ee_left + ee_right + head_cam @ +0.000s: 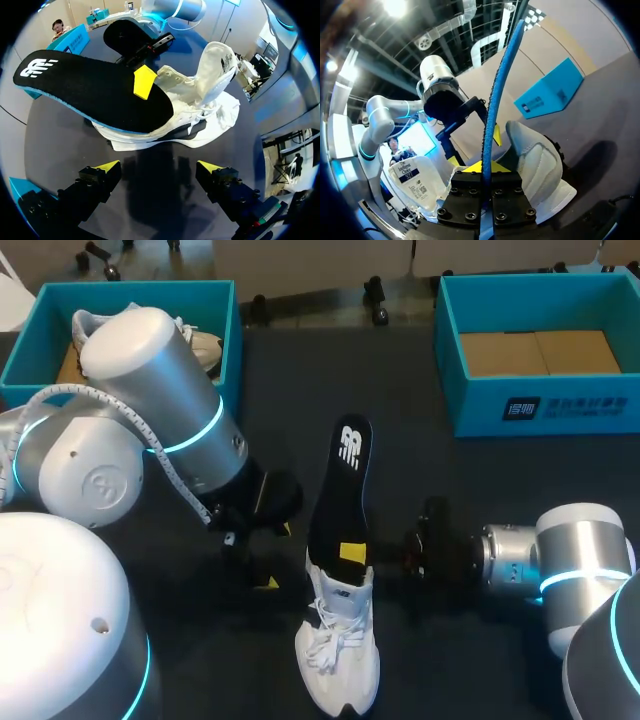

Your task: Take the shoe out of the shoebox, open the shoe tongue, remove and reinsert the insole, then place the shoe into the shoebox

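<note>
our right gripper (487, 172) is clamped on the black insole (345, 475) just by the collar of the white shoe (338, 660). the shoe lies on the table between our arms, with the insole sticking half out. our left gripper (157, 172) hangs beside the shoe, fingers apart, empty. the insole looks light and bendy. we judge the soft shoe needs steadying at its firmer heel.

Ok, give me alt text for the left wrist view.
The right claw pinches a black insole that juts from a white shoe on the dark table. The left claw hangs open short of the shoe, holding nothing.
</note>
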